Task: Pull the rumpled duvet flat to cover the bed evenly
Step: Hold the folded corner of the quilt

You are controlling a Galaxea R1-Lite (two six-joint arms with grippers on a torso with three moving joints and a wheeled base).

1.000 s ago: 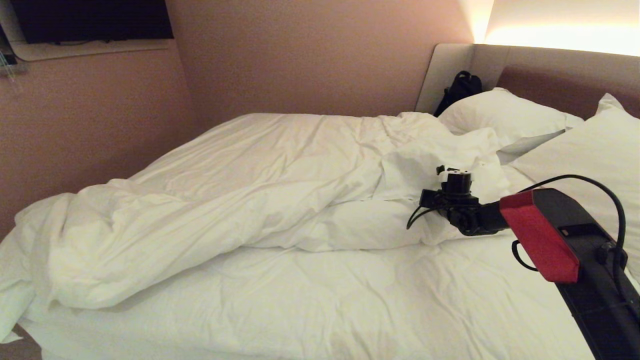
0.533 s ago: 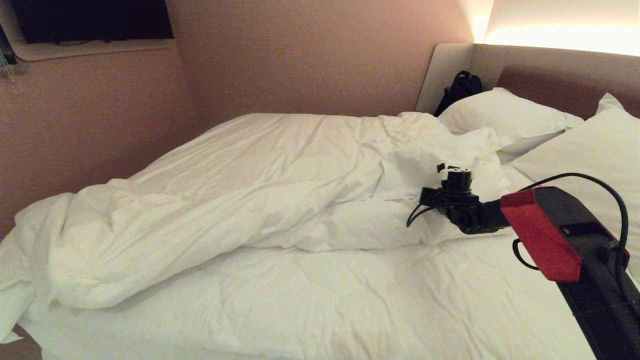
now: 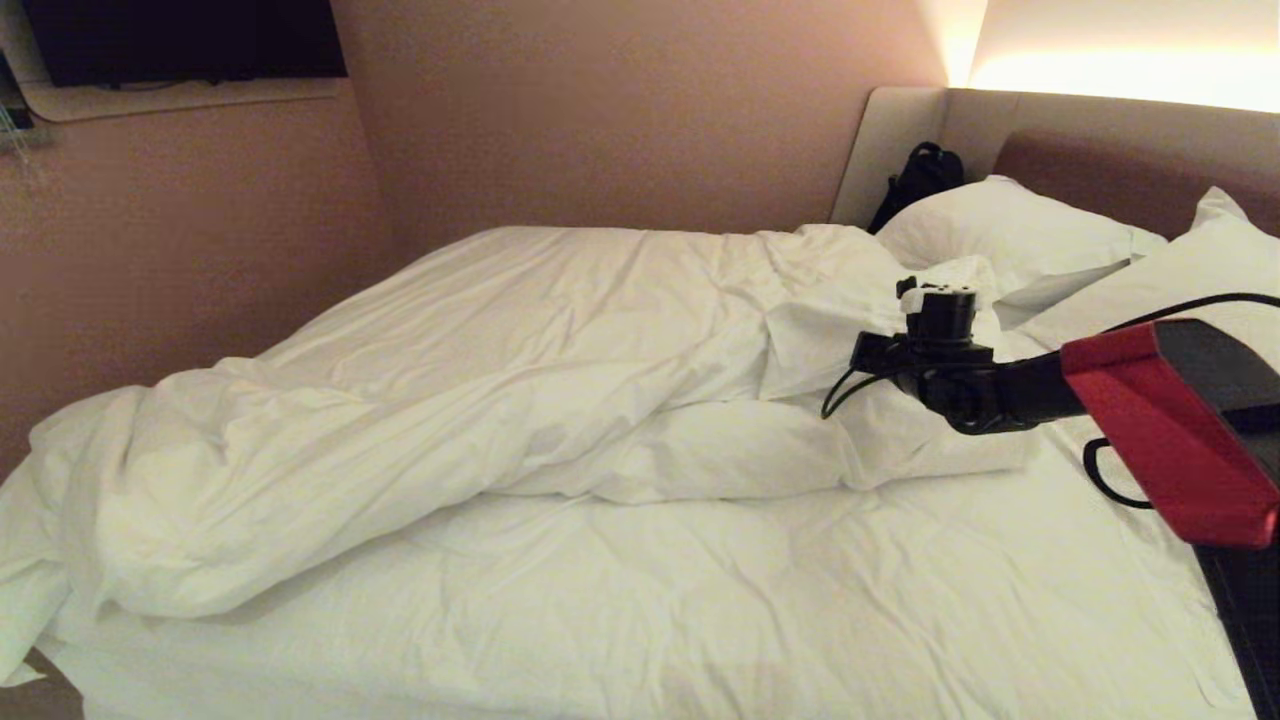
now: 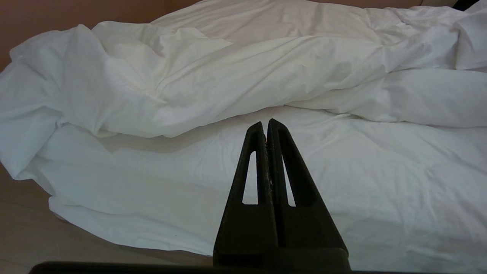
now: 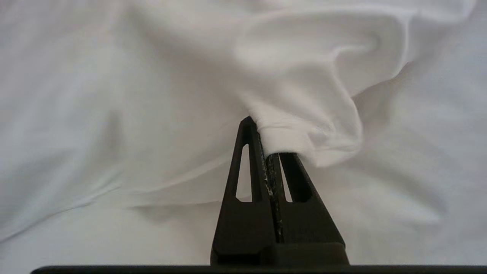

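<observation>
Duvet (image 3: 480,400): we find it bunched in a long ridge across the bed (image 3: 700,620), sheet bare on the near side.

Right gripper (image 5: 266,140): fingers clamped on a duvet corner, held raised near the pillows (image 3: 1010,235).

Left gripper (image 4: 265,127): fingers pressed together, empty, raised beside the bed's near edge.

Two white pillows (image 3: 1010,235) lie at the head end. A black bag (image 3: 920,180) stands in the far corner. Dark screen (image 3: 185,38) mounted on wall.
</observation>
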